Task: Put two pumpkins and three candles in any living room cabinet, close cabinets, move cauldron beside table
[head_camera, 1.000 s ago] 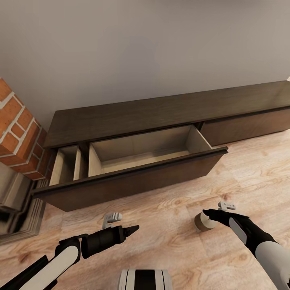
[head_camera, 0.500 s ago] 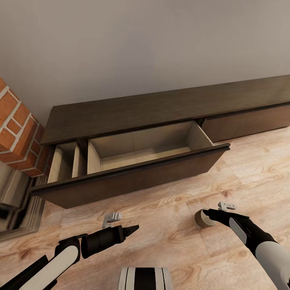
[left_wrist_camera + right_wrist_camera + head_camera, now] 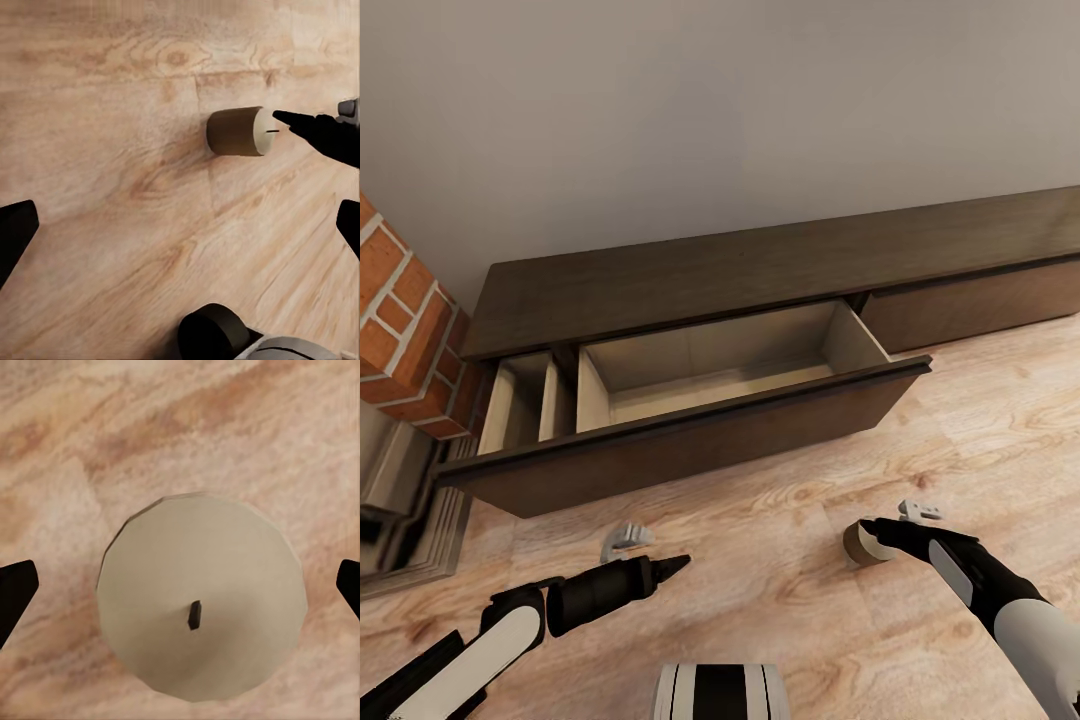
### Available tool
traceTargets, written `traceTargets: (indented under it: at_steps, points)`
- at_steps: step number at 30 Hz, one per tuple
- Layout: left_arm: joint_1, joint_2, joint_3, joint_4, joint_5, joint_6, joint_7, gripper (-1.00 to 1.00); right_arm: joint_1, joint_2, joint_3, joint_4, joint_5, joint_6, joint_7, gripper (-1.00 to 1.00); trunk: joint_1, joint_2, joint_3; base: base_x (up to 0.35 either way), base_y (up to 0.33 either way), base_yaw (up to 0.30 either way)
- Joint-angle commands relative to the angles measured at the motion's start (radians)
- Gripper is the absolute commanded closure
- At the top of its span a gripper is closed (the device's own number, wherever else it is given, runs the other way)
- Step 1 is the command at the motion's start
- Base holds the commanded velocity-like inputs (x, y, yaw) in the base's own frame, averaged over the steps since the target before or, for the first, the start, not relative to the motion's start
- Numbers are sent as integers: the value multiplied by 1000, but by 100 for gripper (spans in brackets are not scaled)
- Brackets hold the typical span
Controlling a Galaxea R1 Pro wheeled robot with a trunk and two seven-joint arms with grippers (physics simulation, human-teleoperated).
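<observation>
The right gripper (image 3: 875, 527) is hovering at a candle (image 3: 860, 543) on the floor (image 3: 780, 520), fingers wide — its wrist view is looking straight down the wick. The left gripper (image 3: 678, 563) is hanging nearby before the open cabinet (image 3: 690, 440) — finger spread unclear.

Through my left wrist camera I see a stubby beige-grey wicked candle (image 3: 238, 131) on the pale wood-plank floor (image 3: 112, 112), a black gripper fingertip (image 3: 296, 118) close to its wick end.

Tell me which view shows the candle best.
Right wrist view: the candle sits centred, top face and wick clear. Left wrist view shows its side and top from farther off. Head view shows it small, partly behind the right gripper.
</observation>
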Motion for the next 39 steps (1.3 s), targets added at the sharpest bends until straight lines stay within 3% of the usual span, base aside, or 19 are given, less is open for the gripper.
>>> traceTargets:
  at_steps: [1, 5, 9, 39]
  points:
    - [-1, 27, 34, -2, 29, 0, 9, -100, 0, -1, 4, -1, -4, 4, 3, -100, 0, 0, -1, 0, 0, 0]
    - [-1, 52, 54, -2, 80, 2, 8, -100, 0, -1, 4, -1, -4, 4, 5, -100, 0, 0, -1, 0, 0, 0]
    - [-1, 58, 59, -2, 92, 2, 8, -100, 0, -1, 4, -1, -4, 4, 5, -100, 0, 0, -1, 0, 0, 0]
    - [-1, 58, 61, -2, 97, 1, 8, -100, 0, -2, 4, -3, -4, 4, 4, -100, 4, -3, -39, 0, 0, 0]
